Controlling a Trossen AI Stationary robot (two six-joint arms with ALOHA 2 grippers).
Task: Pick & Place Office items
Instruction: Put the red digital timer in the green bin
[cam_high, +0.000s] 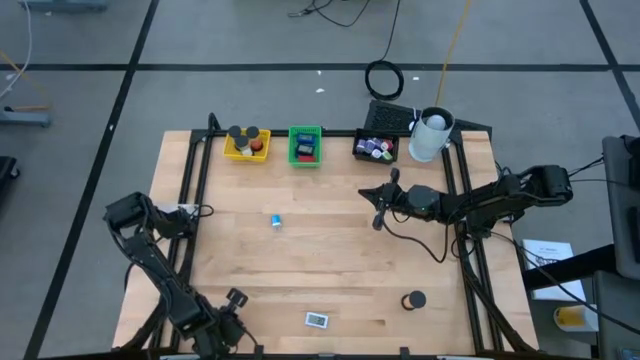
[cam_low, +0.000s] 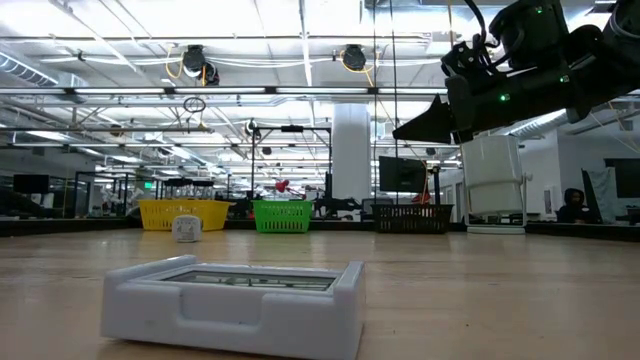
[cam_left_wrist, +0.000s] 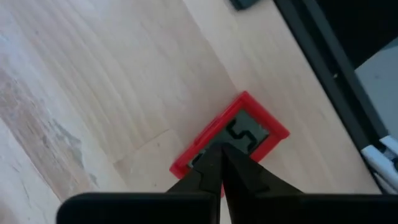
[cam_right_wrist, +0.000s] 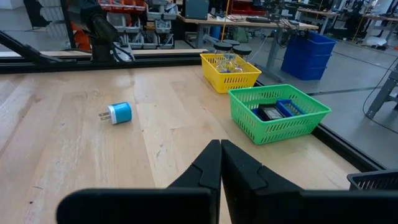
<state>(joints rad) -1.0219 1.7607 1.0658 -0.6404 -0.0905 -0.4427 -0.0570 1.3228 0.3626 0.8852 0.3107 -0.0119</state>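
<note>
Red plastic frames a small flat rectangular piece (cam_left_wrist: 230, 138) with a grey screen, lying on the wooden table (cam_high: 330, 260) at the left gripper (cam_left_wrist: 219, 163), whose fingers are pressed together over its edge, at about seven o'clock. The right gripper (cam_high: 380, 205), fingers closed and empty, hovers at two o'clock. A blue plug-shaped bit (cam_high: 276, 221) lies near the centre; a white piece (cam_high: 316, 320) at six o'clock.

The small screen of the red flat piece (cam_left_wrist: 239, 134) shows one dark figure that reads as a 5 in the left wrist view. The display of the white flat piece (cam_low: 235, 305) on the worktop cannot be read.
</note>
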